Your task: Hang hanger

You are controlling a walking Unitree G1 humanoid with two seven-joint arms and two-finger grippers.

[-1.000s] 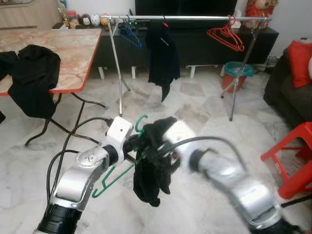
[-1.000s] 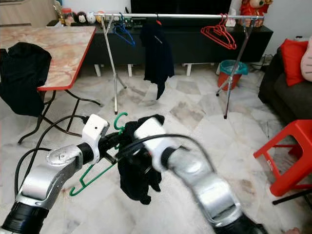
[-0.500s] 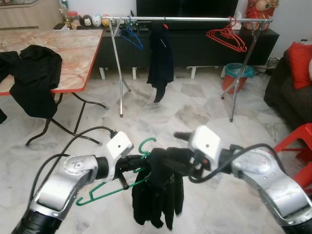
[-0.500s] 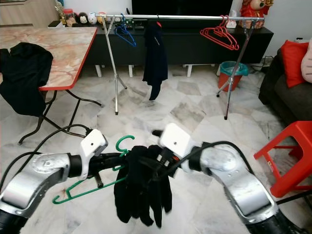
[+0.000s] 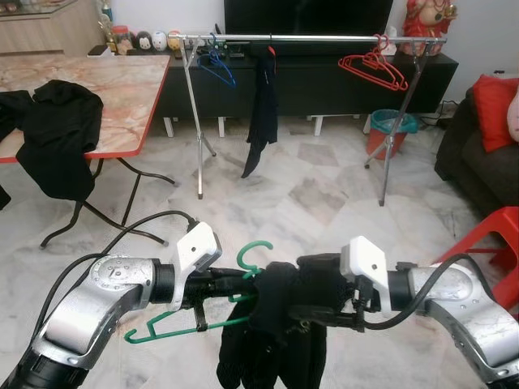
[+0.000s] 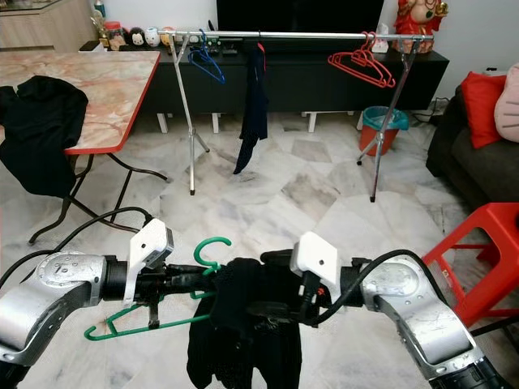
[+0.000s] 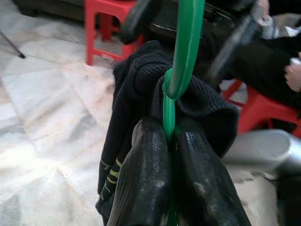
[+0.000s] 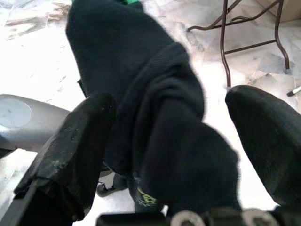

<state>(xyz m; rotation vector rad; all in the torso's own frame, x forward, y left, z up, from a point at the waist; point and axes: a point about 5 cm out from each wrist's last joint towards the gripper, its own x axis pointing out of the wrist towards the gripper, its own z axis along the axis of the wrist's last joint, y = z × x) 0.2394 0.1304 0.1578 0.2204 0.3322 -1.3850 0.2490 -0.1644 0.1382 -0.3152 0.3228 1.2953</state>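
Observation:
A green hanger [image 5: 252, 257] carries a bunched black garment [image 5: 272, 344], held low in front of me over the floor. My left gripper [image 7: 170, 183] is shut on the hanger's neck just below the hook. The garment [image 7: 136, 89] is draped over the hanger right beyond that grip. From the right, my right gripper [image 8: 171, 108] reaches into the garment [image 8: 155, 122], open, with its fingers [image 8: 75, 146] spread wide on either side of the cloth. Across the room stands the clothes rail [image 5: 316, 37].
On the rail hang a blue hanger [image 5: 217, 66], a black garment [image 5: 261, 105] and red hangers [image 5: 375, 66]. A marble-top table [image 5: 122, 81] with black clothes [image 5: 61, 134] stands left. A red stool [image 5: 495, 243], a teal bin [image 5: 392, 130] and a sofa [image 5: 478, 154] are right.
My right arm has shifted to the right, with its gripper still at the garment. The hanger has levelled, and the garment now hangs straight down.

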